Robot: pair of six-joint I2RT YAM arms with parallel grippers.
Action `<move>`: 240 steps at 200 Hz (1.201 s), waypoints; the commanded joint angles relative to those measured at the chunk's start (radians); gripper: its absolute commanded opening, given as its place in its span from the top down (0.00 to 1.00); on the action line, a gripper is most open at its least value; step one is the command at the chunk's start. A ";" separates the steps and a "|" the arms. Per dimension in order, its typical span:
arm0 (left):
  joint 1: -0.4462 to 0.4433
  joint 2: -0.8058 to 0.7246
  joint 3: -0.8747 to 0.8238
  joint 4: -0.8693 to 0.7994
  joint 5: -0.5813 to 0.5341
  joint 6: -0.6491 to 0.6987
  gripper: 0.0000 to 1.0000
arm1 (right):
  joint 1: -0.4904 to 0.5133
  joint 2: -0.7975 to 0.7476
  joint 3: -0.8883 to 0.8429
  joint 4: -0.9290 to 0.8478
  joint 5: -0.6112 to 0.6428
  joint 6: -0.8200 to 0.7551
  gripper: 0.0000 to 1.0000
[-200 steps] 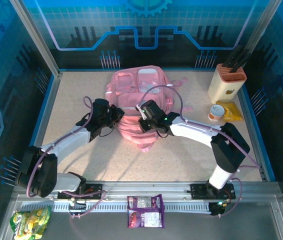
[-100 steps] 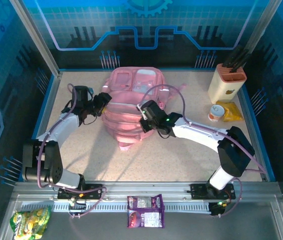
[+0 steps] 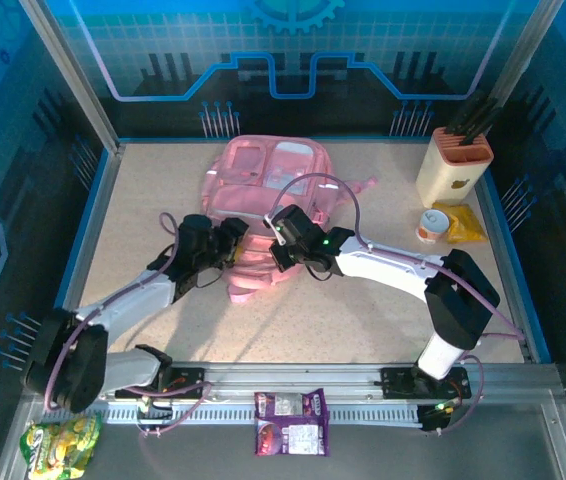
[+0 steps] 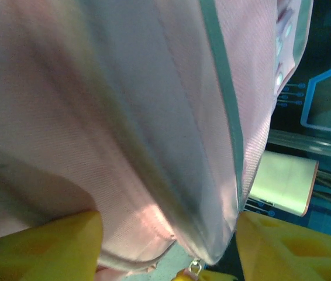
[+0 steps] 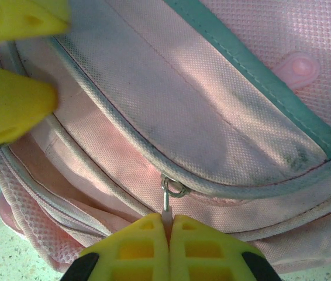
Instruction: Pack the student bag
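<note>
Speckled table [image 3: 143, 200] in a blue booth: right pincer [image 5: 167, 219] is pinched tight on a zip pull [image 5: 173, 188] of the student bag [image 3: 263, 185], left pincer [image 4: 168, 237] sits open against the bag's side. Bag lies mid-table, toward the back.

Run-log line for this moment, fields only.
right gripper: shut on zip pull | left gripper: open, astride fabric of student bag
</note>
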 commanded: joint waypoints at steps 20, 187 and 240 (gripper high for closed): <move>-0.052 0.103 0.081 0.131 -0.065 -0.097 0.54 | -0.001 -0.004 -0.023 0.002 0.026 -0.014 1.00; 0.113 0.089 0.166 -0.138 0.133 0.227 0.58 | -0.205 -0.086 -0.023 0.016 0.019 -0.106 0.53; 0.153 -0.117 0.183 -0.457 -0.341 0.655 0.01 | -0.461 -0.376 -0.291 0.109 0.202 -0.042 0.00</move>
